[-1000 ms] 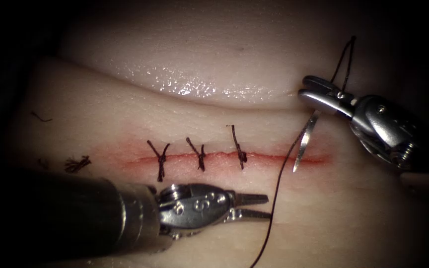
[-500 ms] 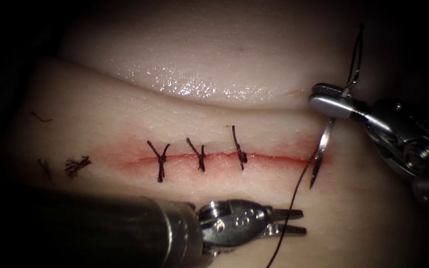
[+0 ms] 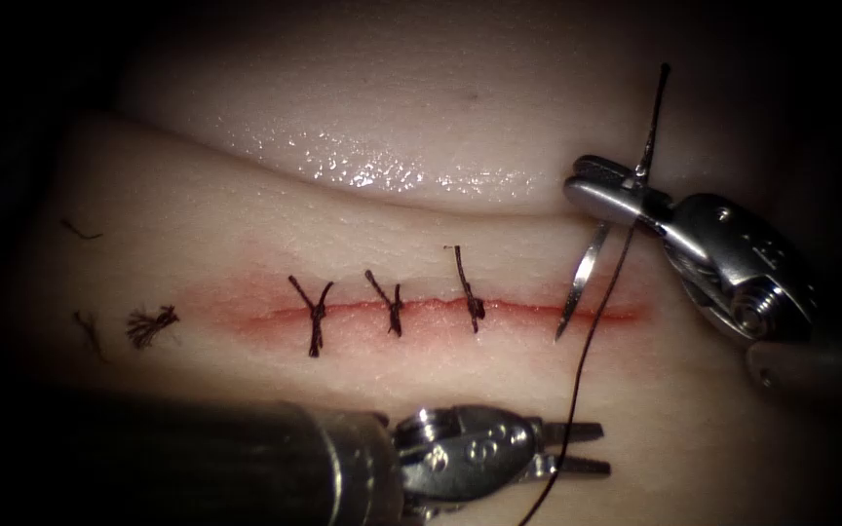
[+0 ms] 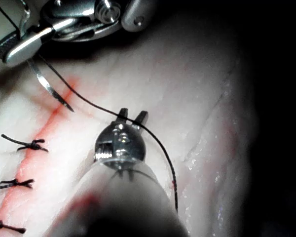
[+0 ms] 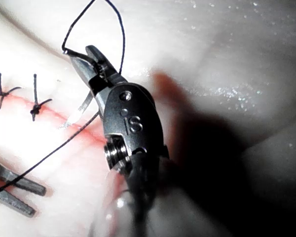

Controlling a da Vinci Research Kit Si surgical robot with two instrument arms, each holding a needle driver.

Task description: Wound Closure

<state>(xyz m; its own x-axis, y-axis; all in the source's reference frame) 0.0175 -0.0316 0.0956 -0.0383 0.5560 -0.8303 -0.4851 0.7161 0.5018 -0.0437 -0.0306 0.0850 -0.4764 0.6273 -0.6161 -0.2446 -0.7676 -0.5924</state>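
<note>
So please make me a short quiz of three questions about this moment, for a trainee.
1. True or false: the left end effector holds the needle.
2. How many tied stitches cross the cut? A) two B) three C) five
3. Fill in: the needle's tip hangs at the cut, to the ____ of the stitches in the endoscope view.

Key:
1. False. The right end effector grips it near the thread end; the left one is open, with the thread running past it.
2. B
3. right; the tip is not in the tissue.
</note>
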